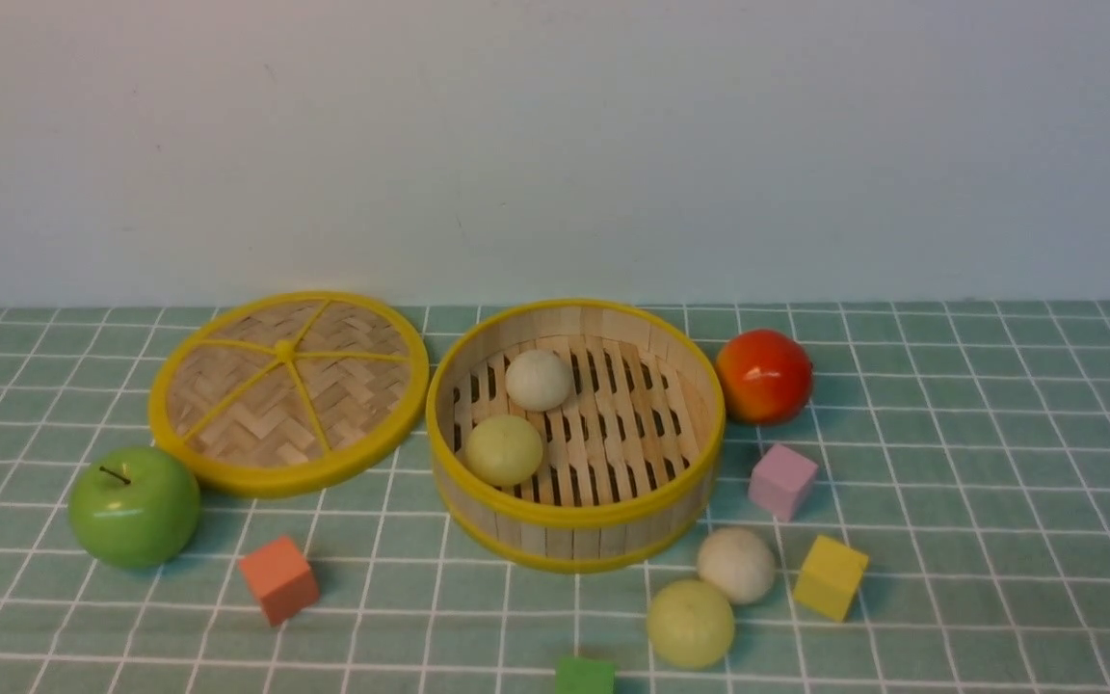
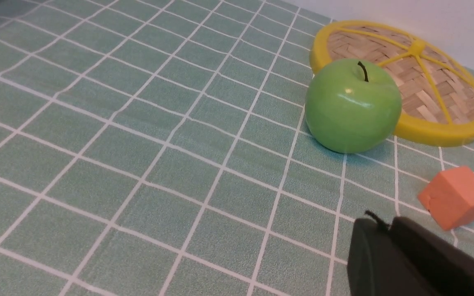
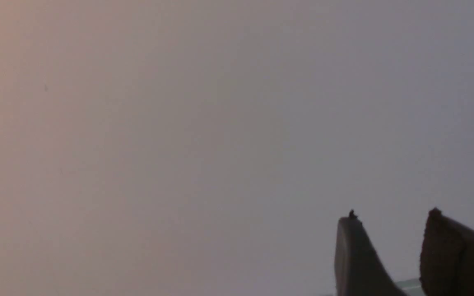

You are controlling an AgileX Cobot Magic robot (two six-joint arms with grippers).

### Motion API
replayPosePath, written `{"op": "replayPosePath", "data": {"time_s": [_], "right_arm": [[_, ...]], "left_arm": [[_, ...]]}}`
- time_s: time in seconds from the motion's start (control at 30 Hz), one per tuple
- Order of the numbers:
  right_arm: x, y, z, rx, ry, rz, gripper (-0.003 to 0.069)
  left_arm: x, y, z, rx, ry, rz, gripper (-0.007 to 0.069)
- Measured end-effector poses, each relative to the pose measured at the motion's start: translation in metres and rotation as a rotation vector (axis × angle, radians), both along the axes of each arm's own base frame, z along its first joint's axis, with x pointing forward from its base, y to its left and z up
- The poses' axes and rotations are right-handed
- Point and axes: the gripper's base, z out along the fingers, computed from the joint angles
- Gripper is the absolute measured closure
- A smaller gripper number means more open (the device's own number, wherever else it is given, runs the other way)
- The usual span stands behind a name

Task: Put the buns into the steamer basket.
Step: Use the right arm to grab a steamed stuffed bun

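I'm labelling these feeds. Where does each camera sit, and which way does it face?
Front: between the arms, facing forward at the steamer basket; no arm shows.
Left wrist: on the left arm, looking low across the cloth at the green apple; left fingers show, pressed together.
Right wrist: on the right arm, facing blank wall; right fingers show, apart.
Shared: front and left wrist both show green apple, lid, orange cube.

Yellow cube (image 1: 830, 576) just beside bun (image 1: 736, 565) (tight)
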Motion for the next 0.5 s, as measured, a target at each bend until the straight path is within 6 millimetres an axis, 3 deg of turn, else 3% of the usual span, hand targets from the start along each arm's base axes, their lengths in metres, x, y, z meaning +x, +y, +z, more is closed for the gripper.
{"op": "replayPosePath", "data": {"time_s": [0.17,0.23,0.37,0.4,0.5], "right_arm": [[0.012,-0.002,0.047,0.033,0.162,-0.014,0.0419],[0.020,-0.004,0.055,0.041,0.273,-0.024,0.0419],[0.050,-0.007,0.050,0.061,0.579,-0.045,0.0419],[0.052,-0.007,0.050,0.061,0.586,-0.045,0.0419],[0.072,-0.009,0.032,0.067,0.768,-0.054,0.0419]], "left_arm": [[0.000,0.000,0.000,0.000,0.000,0.000,0.0574],[0.000,0.000,0.000,0.000,0.000,0.000,0.0571],[0.000,0.000,0.000,0.000,0.000,0.000,0.0567],[0.000,0.000,0.000,0.000,0.000,0.000,0.0567],[0.000,0.000,0.000,0.000,0.000,0.000,0.0561]]}}
